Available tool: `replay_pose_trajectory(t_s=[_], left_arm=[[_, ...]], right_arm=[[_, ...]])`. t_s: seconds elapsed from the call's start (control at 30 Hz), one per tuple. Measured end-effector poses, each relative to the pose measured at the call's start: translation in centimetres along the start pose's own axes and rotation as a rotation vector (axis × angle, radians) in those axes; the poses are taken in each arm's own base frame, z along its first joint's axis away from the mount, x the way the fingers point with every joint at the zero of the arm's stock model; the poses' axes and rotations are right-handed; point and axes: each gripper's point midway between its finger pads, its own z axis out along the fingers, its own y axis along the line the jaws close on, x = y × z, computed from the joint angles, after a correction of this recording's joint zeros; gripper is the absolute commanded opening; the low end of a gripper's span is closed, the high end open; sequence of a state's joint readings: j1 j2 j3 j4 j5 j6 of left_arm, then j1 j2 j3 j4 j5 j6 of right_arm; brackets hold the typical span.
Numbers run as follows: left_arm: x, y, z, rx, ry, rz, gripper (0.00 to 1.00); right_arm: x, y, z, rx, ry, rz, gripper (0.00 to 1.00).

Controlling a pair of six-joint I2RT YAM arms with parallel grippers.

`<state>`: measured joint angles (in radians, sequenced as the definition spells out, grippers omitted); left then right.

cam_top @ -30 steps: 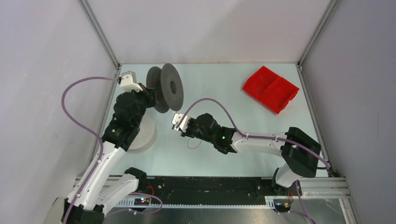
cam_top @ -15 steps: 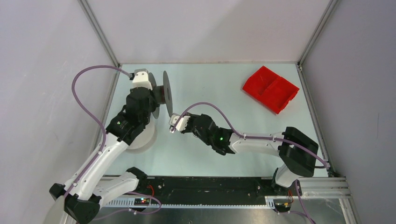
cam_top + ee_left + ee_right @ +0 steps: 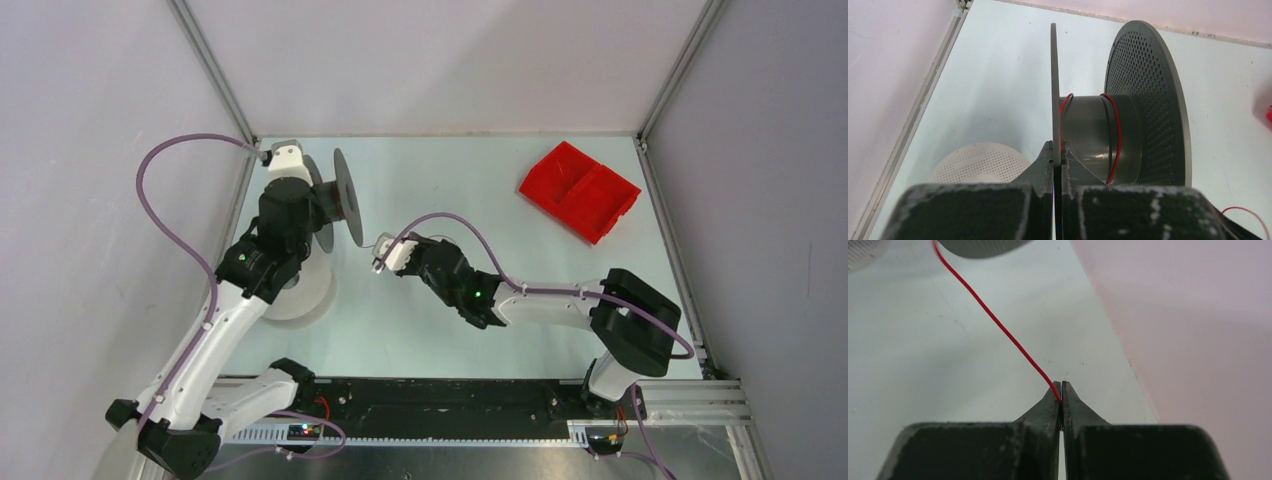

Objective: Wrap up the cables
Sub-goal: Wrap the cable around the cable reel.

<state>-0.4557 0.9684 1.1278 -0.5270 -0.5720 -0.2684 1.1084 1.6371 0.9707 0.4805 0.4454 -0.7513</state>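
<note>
Left tool (image 3: 1057, 154): left wrist view, clenched on one thin flange of the upright grey spool (image 3: 1148, 100).
Hub: thin red cable (image 3: 1117, 125) looped round it in two places.
Below left: white spool (image 3: 980, 162) lying flat on the desk (image 3: 998, 75).
Right tool (image 3: 1061, 390): right wrist view, pinched on the cable, which runs straight up-left.
Top view: grey spool held at the desk's left side, white spool just nearer; red bin (image 3: 580, 190) well apart, far right.
</note>
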Motion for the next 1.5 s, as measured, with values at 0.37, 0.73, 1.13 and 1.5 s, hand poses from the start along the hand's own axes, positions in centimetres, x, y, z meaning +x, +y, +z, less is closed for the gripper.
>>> replay_pose_trajectory(t_s=[0.37,0.73,1.13,1.5], left_arm=[[1.0,-0.4,0.0,0.041,0.05,-0.037,0.0],[0.7,-0.7,-0.1,0.057,0.058,-0.08,0.0],[1.6,-1.2,2.1,0.016,0.1,-0.137,0.0],[3.4,-2.0,2.6,0.025,0.155,-0.091,0.0]], right_arm=[[6.6,-0.9,-0.1,0.018,0.114,0.108,0.04],[7.8,-0.9,-1.2,-0.031,0.098,0.118,0.0],[-4.7,1.5,-4.3,-0.129,-0.228,-0.11,0.0],[-9.0,-2.4,-1.8,0.031,-0.301,-0.308,0.0]])
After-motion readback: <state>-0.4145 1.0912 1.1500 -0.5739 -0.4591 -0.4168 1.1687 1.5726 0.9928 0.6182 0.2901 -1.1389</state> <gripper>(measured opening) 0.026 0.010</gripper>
